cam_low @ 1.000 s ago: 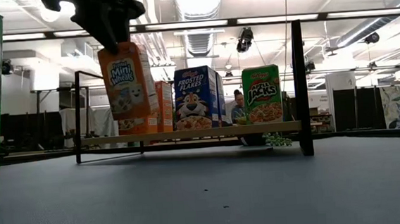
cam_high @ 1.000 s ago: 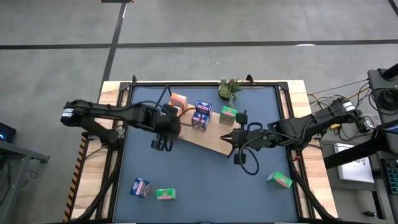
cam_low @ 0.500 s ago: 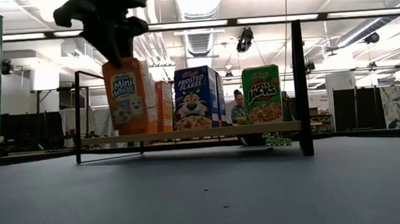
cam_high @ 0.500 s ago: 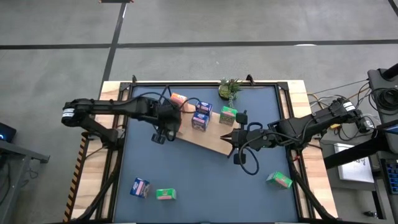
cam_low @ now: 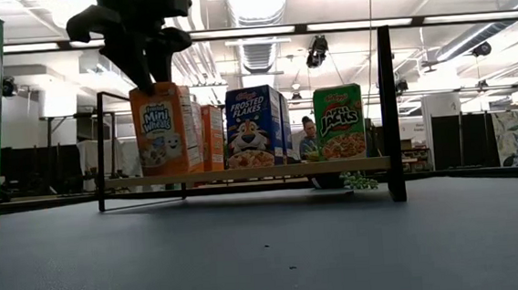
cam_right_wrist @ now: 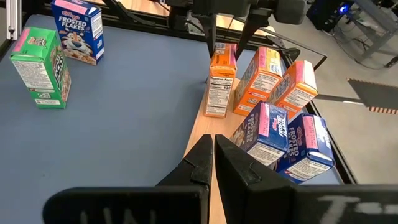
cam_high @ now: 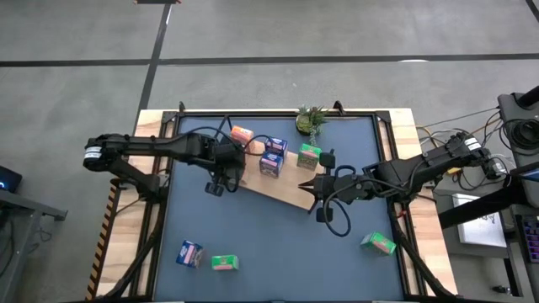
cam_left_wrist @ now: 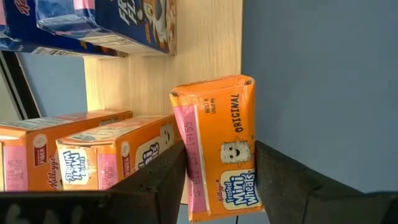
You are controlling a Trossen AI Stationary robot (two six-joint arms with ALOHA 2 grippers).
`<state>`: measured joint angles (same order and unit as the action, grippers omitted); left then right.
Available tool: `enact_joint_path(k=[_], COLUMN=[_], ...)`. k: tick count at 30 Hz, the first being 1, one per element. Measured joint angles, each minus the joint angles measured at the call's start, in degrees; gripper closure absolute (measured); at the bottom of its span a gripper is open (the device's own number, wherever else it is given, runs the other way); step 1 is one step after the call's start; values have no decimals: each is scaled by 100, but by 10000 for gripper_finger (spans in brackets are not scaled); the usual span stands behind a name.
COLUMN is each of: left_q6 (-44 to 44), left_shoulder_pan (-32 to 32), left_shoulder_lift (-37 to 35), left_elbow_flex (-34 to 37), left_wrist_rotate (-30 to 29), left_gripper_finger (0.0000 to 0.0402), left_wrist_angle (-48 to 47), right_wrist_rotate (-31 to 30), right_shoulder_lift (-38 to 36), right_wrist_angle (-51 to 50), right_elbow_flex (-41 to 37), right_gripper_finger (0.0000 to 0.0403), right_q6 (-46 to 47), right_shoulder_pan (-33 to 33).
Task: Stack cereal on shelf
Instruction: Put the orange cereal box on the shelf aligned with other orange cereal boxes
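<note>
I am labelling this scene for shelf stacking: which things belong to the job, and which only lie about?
Job: shelf; orange box at the left gripper; two blue boxes; green box; loose blue box; two loose green boxes.
Lying about: small plant; cables; right gripper, idle beside the shelf.

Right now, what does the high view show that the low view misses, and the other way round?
Only the high view shows the right gripper shut at the shelf's near edge, a blue box and two green boxes off the shelf, and a small plant.

Only the low view shows printed fronts: Mini Wheats, Frosted Flakes, Apple Jacks.

Both show the left gripper over the orange box at the shelf's end.
</note>
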<state>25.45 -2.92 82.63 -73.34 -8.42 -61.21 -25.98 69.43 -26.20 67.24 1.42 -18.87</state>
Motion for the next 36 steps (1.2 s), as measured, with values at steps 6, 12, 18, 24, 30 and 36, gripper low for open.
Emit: enact_joint_path(k=[6, 12, 18, 24, 30, 36], left_q6=[0, 2, 2, 0, -54, -257], left_shoulder_pan=[1, 0, 2, 2, 25, 66], left_shoulder_lift=[0, 0, -18, -28, -28, -28], left_elbow_flex=[0, 0, 0, -197, -573, -700], left_wrist_rotate=[-65, -162, -163, -162, -122, -103], left_gripper_finger=[206, 188, 184, 184, 184, 215], left_wrist_angle=[68, 70, 68, 8, -71, 691], right_wrist_rotate=[-2, 0, 0, 0, 15, 46], right_shoulder_lift=[0, 0, 0, 0, 0, 0], right_wrist_angle=[0, -2, -2, -4, -5, -7], right_elbow_flex=[0, 0, 0, 0, 0, -24], right_gripper_finger=[394, 394, 394, 394, 394, 394], right_q6=[16, 16, 14, 14, 12, 12], right_shoulder_pan=[0, 0, 0, 0, 0, 0])
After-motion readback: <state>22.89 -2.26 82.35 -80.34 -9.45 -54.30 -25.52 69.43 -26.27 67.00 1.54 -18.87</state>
